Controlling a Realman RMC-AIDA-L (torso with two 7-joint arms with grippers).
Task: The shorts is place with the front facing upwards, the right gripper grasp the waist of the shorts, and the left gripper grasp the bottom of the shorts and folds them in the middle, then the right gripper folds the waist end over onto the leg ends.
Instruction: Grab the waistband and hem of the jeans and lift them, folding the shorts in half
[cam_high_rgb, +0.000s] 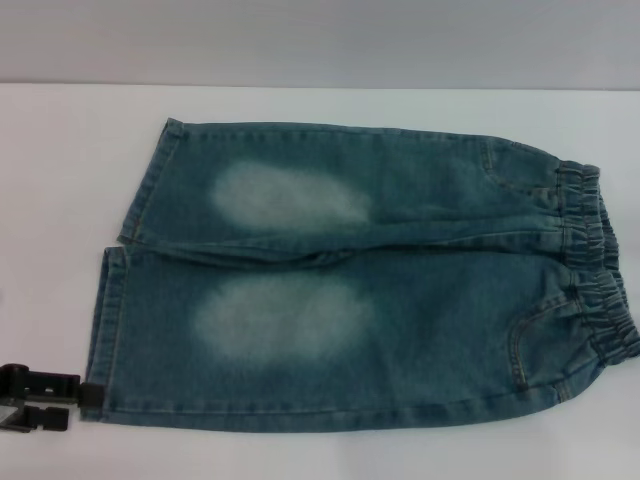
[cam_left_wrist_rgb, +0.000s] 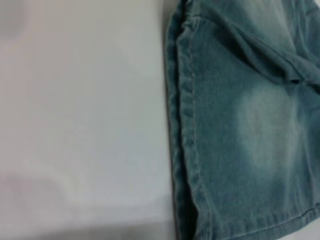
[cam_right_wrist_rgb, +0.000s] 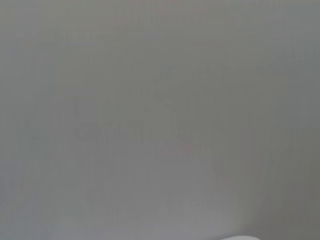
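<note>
Cataloguing for you: one garment, one gripper in sight.
Garment: the shorts lie flat on the white table, front up, unfolded.
Long axis: it runs across your head view, the waist toward the robot's right, the bottom of the shorts toward its left.
Left gripper: the left gripper sits at the near corner of the near cuff, its black tip touching or just beside the hem.
Left fingers: they are spread, not pinched; they show at the frame's edge.
Bearing: the hem edge lies just ahead of that claw; judged the nearer arm for the leg ends.
Right gripper: not visible in any view; its wrist camera shows only blank grey surface.
Hidden: the right arm's distance from the waist.
Judged stage: both grasps not yet confirmed.
</note>
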